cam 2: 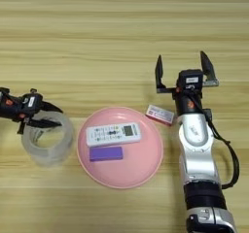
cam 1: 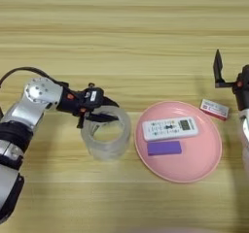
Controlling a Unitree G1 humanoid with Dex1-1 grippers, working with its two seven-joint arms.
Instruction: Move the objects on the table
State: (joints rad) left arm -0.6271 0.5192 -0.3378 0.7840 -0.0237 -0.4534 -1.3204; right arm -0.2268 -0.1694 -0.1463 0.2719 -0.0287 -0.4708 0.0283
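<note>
A wide clear tape roll (cam 1: 108,135) stands on the table (cam 1: 121,42) at the left. My left gripper (cam 1: 111,111) reaches in from the left. One finger is inside the roll's far-left wall and one outside, shut on that wall. To the right lies a round pink plate (cam 2: 146,171). On the plate are a white button remote (cam 2: 113,133) and, in front of it, a small purple block (cam 2: 106,153). My right gripper (cam 2: 183,71) stands behind the plate's right side, pointing away from me. It is open and holds nothing.
A small red-and-white box (cam 2: 160,114) lies on the table just off the plate's far right rim, close to the right arm's wrist. Bare wood runs across the back of the table.
</note>
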